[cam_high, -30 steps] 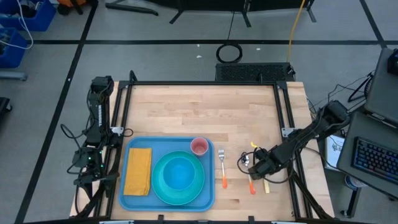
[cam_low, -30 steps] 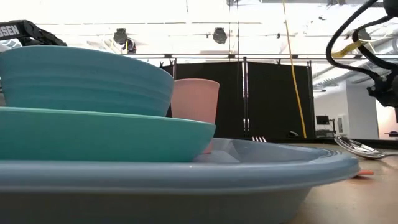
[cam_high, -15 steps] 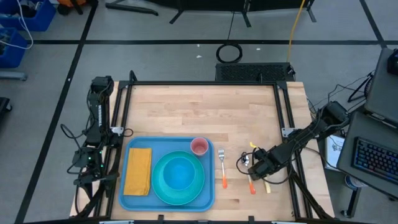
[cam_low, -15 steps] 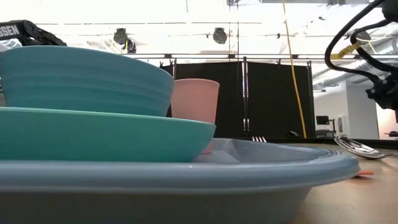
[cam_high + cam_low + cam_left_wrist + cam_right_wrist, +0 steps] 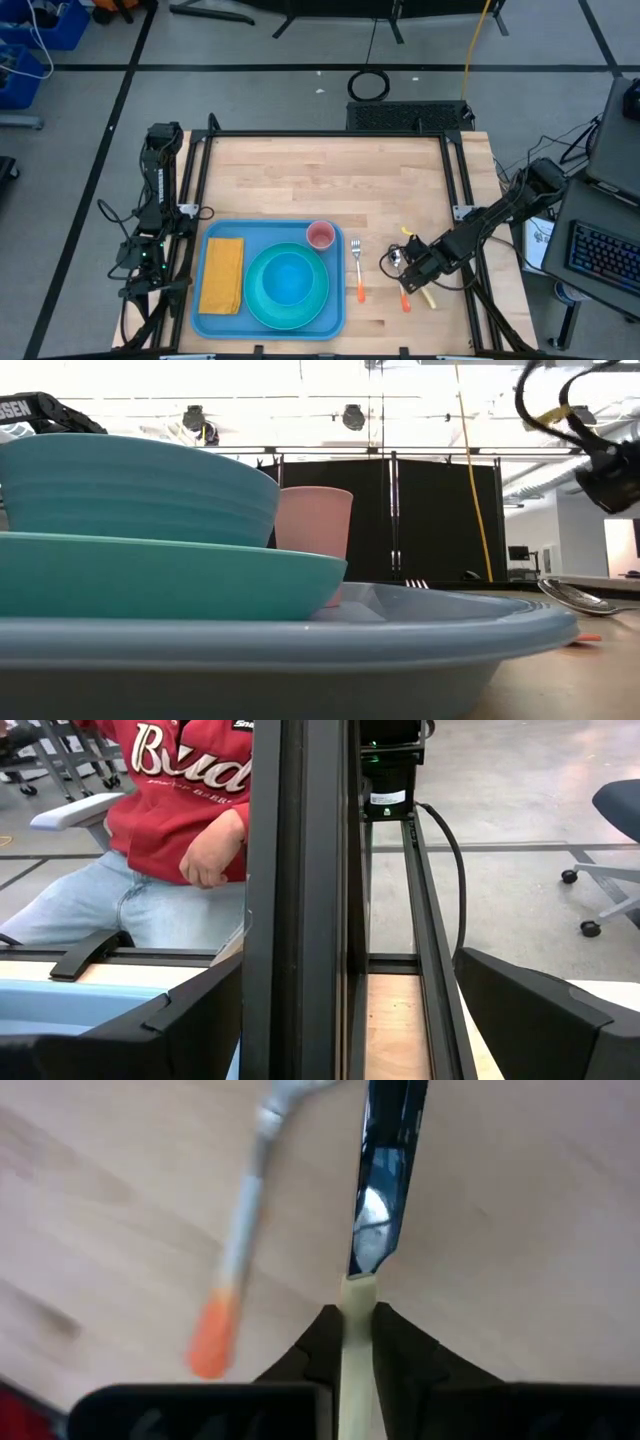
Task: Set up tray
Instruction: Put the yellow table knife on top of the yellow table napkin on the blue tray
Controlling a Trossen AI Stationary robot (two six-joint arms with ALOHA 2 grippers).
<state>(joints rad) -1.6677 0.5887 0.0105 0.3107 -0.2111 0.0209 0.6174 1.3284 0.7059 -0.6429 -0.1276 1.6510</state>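
Right hand (image 5: 357, 1342) is pinched on the knife's (image 5: 384, 1170) thin yellow handle, so it could twist out and clip the spoon (image 5: 235, 1255) alongside. Tray (image 5: 215, 322) sits at the bench's front-left, well apart.

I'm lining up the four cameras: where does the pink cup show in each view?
High view: pink cup on the tray, at the teal plate's far-right edge.
Low view: cup centre, behind the plate.
Left wrist view: not in it.
Right wrist view: not in it.
Shared landmark: the teal plate beside it.
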